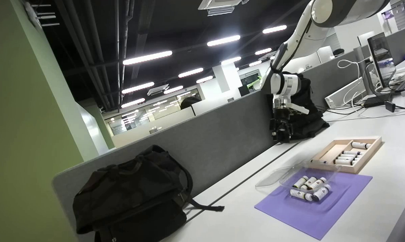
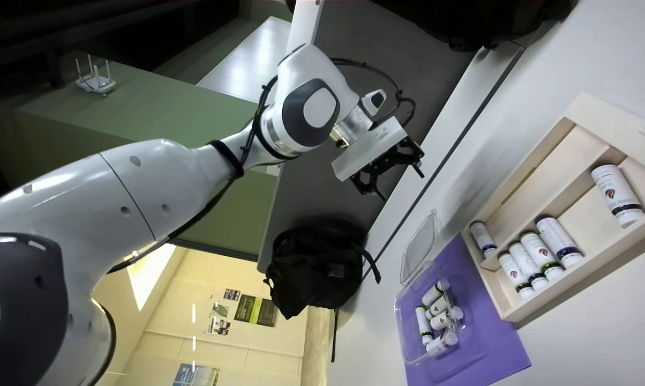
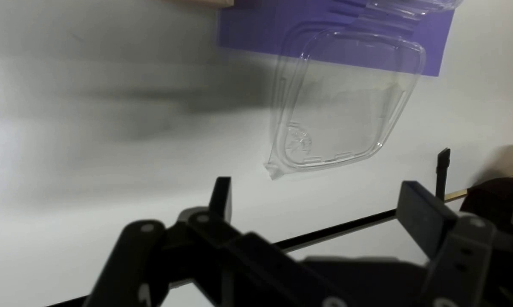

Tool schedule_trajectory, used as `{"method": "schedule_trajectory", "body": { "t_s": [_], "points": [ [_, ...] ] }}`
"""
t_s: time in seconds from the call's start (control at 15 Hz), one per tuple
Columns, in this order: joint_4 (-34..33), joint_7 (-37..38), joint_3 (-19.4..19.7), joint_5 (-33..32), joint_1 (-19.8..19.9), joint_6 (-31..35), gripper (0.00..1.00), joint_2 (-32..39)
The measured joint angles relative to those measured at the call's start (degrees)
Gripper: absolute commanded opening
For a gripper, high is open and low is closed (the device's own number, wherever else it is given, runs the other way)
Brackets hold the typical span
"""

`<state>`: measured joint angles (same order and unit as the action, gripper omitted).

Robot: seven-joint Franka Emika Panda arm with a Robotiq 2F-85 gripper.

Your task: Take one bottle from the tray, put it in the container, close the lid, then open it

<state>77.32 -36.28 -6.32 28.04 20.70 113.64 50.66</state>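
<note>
The wooden tray [image 1: 333, 151] [image 2: 612, 120] holds several white bottles; one bottle [image 2: 617, 193] lies apart at one end, and another [image 2: 483, 238] lies in the narrower compartment. The clear plastic container [image 2: 400, 327] stands on a purple mat with several bottles [image 1: 311, 183] inside. Its clear lid [image 1: 271, 177] [image 2: 419, 246] is open, folded back onto the table; it shows whole in the wrist view [image 3: 337, 115]. My gripper [image 1: 281, 138] [image 2: 403, 186] is open and empty, raised above the table near the grey partition, apart from lid and tray. Its fingers are spread in the wrist view [image 3: 316, 187].
The purple mat [image 1: 306, 220] lies under the container and touches the tray's end. A black backpack [image 1: 135, 198] leans on the grey partition [image 1: 222, 144]. Another black bag [image 1: 306, 117] is behind the gripper. A monitor [image 1: 380, 58] and cables stand beyond the tray.
</note>
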Motion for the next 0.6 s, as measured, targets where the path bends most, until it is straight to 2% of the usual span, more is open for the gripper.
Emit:
{"method": "schedule_trajectory", "body": {
  "t_s": [0.6],
  "points": [
    [-2.15, -4.02, -1.36, 0.69, 2.04, 3.94, 1.0, 6.38]
  ]
}}
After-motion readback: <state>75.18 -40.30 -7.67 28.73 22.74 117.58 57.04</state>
